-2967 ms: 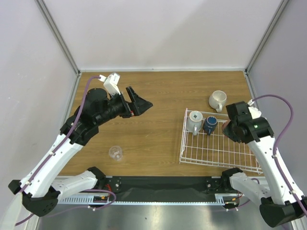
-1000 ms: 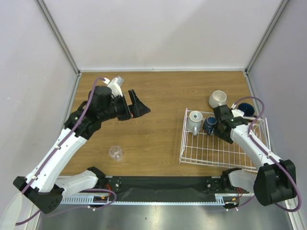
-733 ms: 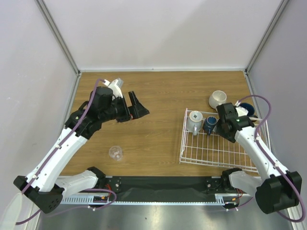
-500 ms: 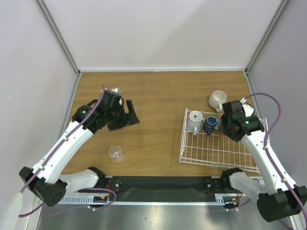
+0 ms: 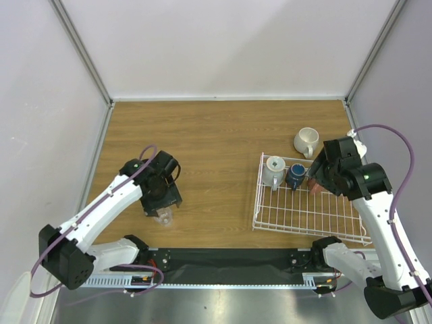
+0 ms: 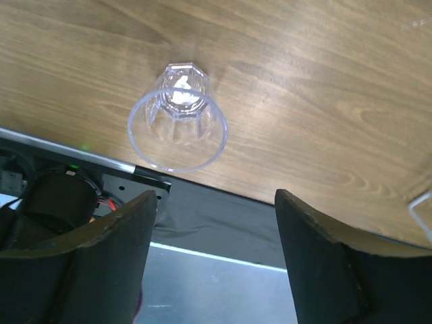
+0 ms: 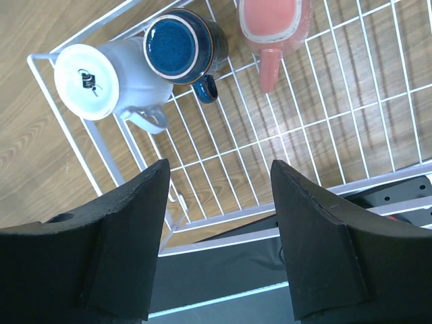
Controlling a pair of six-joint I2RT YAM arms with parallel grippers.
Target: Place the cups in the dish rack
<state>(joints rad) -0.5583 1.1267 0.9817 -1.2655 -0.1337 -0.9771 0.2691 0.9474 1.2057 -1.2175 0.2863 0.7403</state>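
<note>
A small clear glass stands upright on the wood near the table's front edge. My left gripper hangs just above it, open, and the glass lies beyond the fingertips, not between them. From above, that gripper covers only the back part of the glass. The white wire dish rack holds a pale mug and a dark blue mug, both bottom up, and a reddish-pink cup. My right gripper hovers open and empty over the rack. A cream-white mug sits on the table behind the rack.
The black strip and metal rail of the arm mounts run right along the front edge, close to the glass. Grey side walls enclose the table. The right arm crosses the rack's back right corner.
My left arm has swung from mid-table toward the front edge and now sits over the glass, its jaws somewhat narrower. My right gripper is still above the rack's back.
</note>
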